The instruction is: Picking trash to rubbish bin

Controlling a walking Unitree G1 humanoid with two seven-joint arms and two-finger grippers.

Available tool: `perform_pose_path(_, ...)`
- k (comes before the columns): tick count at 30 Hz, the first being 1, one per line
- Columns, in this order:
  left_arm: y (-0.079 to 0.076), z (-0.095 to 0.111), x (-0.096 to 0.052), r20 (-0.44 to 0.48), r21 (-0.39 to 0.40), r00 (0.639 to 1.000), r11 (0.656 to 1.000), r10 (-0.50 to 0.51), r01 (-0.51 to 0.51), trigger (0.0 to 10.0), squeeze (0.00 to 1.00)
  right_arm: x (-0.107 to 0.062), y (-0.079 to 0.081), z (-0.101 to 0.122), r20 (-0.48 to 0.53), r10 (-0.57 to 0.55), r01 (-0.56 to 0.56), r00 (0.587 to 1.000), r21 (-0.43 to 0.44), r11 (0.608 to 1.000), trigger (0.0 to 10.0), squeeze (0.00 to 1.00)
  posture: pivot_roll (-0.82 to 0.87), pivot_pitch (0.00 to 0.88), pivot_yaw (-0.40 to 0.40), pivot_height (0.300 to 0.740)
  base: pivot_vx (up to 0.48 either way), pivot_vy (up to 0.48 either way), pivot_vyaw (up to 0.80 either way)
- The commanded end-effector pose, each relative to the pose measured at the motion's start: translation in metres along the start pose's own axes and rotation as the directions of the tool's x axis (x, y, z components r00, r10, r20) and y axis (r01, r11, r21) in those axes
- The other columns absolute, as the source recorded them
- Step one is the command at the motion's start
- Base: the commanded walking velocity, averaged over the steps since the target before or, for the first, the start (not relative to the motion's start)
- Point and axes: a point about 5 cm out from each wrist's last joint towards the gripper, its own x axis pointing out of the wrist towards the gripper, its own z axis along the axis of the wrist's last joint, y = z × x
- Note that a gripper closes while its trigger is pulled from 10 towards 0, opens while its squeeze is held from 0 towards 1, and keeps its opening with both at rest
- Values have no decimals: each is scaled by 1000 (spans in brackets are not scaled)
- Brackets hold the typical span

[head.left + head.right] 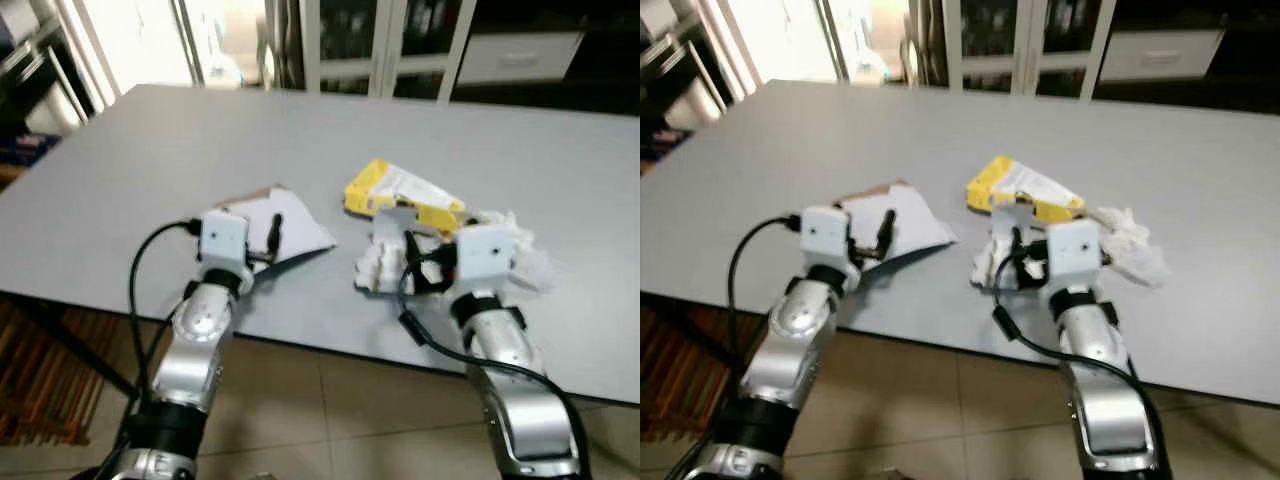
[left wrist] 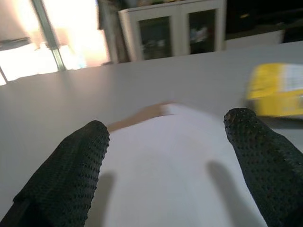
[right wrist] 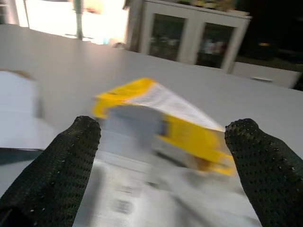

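Left eye view: both pincers poised over trash on the table [image 1: 120, 150]

Left pincer [image 2: 170, 161] wide over white paper [image 1: 285, 225]; right pincer [image 3: 163, 165] wide, beside it, over yellow packet [image 1: 400, 195] and tissue [image 1: 515, 245]; reaching step; next, lower and close.

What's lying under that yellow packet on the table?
The yellow packet rests on the grey table, with crumpled white wrapping in front of it and beside it. The right gripper, fingers open, hovers over the wrapping. Whether anything else lies beneath the packet is hidden.
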Motion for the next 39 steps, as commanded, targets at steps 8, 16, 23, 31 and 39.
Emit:
perform_pose_path(8,-3,2,-1,4,6,1000,1000,-16,16,10000,0,-2,-5,-3,-38,-25,28,999,73,997,10000,0,-85,83,52,740,0,0,0)
perform_pose_path(16,3,5,-4,5,36,999,999,-38,38,10000,0,1,-2,-11,-91,-25,36,996,127,991,10000,0,-54,113,66,740,0,0,0)
perform_pose_path(23,7,5,-11,-5,50,999,998,-41,41,10000,0,4,-3,-30,-200,-12,41,980,140,989,10000,0,-32,126,73,740,0,0,0)
perform_pose_path(31,8,5,-13,-11,55,999,998,-42,42,10000,0,8,-5,-29,-192,6,21,981,134,991,10000,0,-20,123,69,740,0,0,0)
perform_pose_path(39,6,7,-10,-9,52,999,998,-45,45,10000,0,9,0,-33,-201,55,-26,978,144,989,10000,0,-28,110,67,740,0,0,0)
